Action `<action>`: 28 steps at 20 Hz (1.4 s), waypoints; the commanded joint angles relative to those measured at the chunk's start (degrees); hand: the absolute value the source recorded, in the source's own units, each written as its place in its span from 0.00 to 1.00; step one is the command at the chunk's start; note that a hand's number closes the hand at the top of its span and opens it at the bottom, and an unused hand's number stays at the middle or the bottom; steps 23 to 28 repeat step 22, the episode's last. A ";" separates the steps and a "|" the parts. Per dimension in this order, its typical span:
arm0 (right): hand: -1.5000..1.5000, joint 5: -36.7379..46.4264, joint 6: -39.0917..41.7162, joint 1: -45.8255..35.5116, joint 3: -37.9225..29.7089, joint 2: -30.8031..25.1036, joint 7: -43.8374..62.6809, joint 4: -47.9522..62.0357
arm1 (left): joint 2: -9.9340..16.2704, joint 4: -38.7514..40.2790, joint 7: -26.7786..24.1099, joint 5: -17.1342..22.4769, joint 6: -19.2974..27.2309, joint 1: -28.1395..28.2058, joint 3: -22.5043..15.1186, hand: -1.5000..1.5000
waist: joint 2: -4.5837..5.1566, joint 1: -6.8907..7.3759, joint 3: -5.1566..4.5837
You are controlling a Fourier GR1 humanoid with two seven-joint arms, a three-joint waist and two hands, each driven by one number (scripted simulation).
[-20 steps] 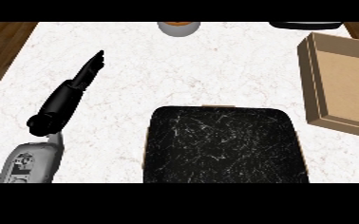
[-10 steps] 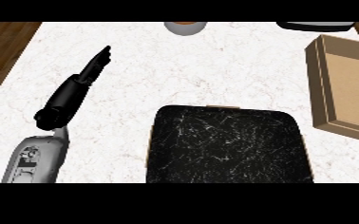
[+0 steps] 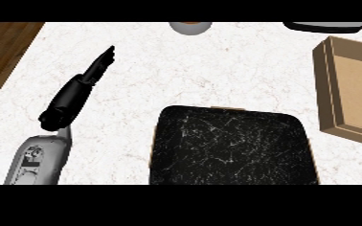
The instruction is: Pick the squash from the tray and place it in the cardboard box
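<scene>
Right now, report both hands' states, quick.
Left hand: open, fingers straight, holding nothing, over the counter left of the tray.
Right hand: not in view.

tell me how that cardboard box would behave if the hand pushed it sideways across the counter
The cardboard box looks shallow, wide and open-topped, so it would probably slide rather than tip. It looks thin-walled and empty in the part that shows, so likely light. The counter looks smooth, so it may skid or turn if pushed off-centre.

The head camera has turned leftward, so the tray (image 3: 230,146), cardboard box (image 3: 339,88) and grey bowl (image 3: 190,27) at the desk's far edge now show further right, while the left robot hand (image 3: 78,92), fingers straight, points more steeply toward the far side.
</scene>
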 commanded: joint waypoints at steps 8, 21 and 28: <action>0.00 -8.17 9.64 -8.17 -1.92 4.75 -17.43 10.60 | -0.16 -0.24 0.96 0.69 0.23 -0.43 0.99 0.50 | -0.35 -0.93 0.12; 0.00 -35.67 30.51 -14.66 -19.40 6.14 8.06 28.63 | -0.19 -1.31 0.21 -0.01 0.13 1.26 0.16 0.50 | -0.02 -0.86 0.26; 0.00 -36.29 29.94 -15.51 -20.03 6.10 8.97 29.04 | -0.09 -0.26 -0.11 0.80 -0.17 0.20 0.93 0.50 | 0.32 -0.81 0.28</action>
